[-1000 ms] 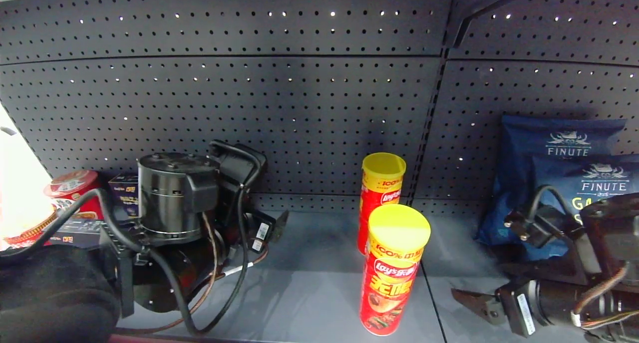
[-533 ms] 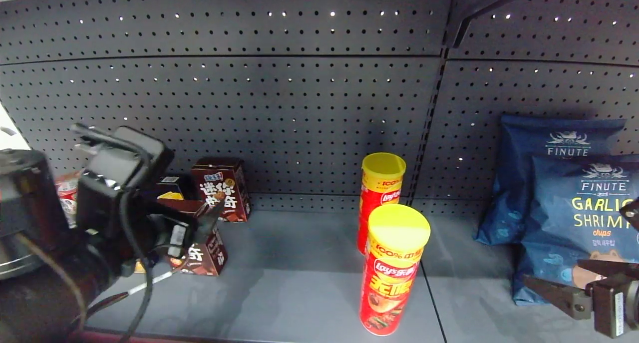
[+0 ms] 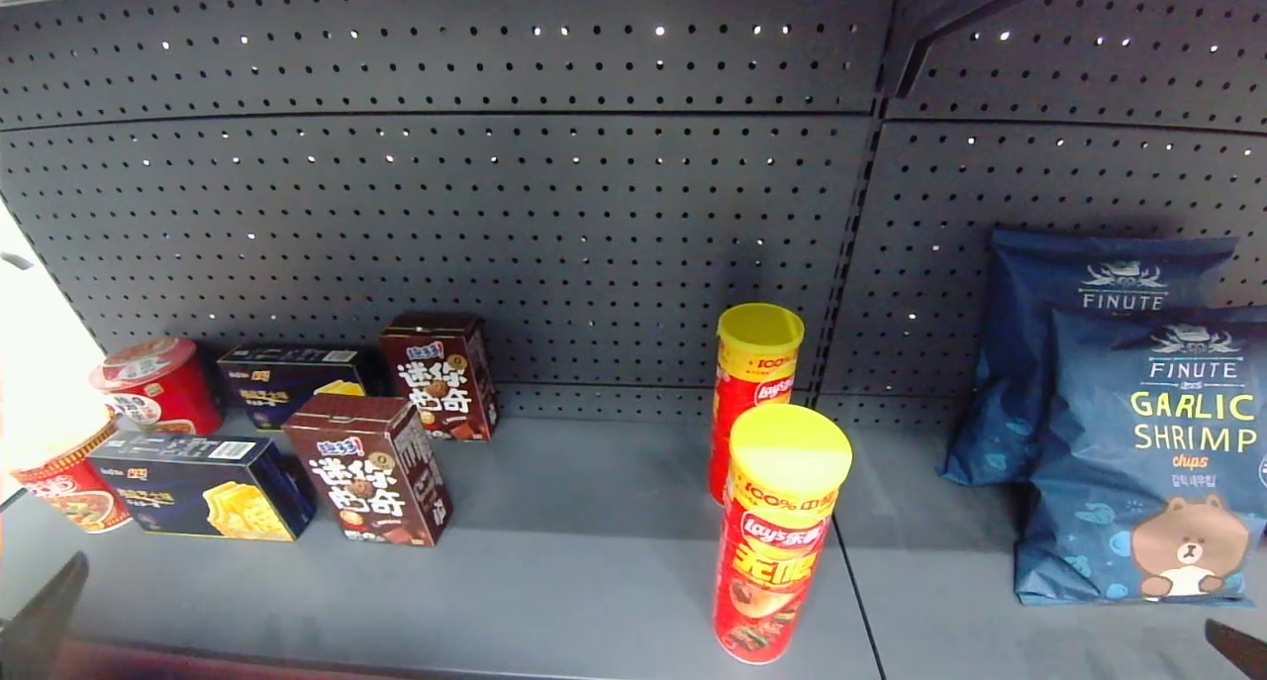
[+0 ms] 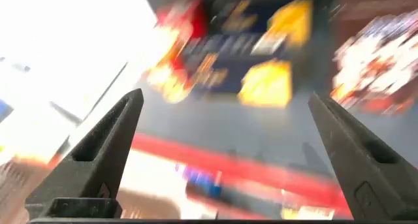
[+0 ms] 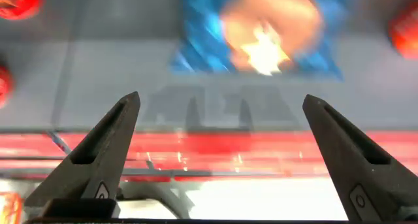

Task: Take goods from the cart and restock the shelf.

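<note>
On the grey shelf (image 3: 594, 571) two red chip cans with yellow lids stand in the middle, one in front (image 3: 782, 532) and one behind (image 3: 757, 383). Two brown boxes (image 3: 371, 482), two navy boxes (image 3: 198, 487) and two red cups (image 3: 153, 383) sit at the left. Two blue chip bags (image 3: 1148, 462) lean at the right. My left gripper (image 4: 225, 159) is open and empty, facing the blurred navy box (image 4: 261, 87); one of its fingers (image 3: 45, 611) shows at the shelf's front left corner. My right gripper (image 5: 222, 159) is open and empty before a blue bag (image 5: 261, 34).
A perforated back panel (image 3: 495, 215) closes the shelf behind, with an upright seam (image 3: 851, 264) between two bays. Bare shelf lies between the brown boxes and the cans. A red strip (image 5: 228, 152) runs along the shelf's front edge.
Both arms have drawn back off the shelf, the left toward the lower left, the right toward the lower right. The boxes, cups and bags they covered now show.
</note>
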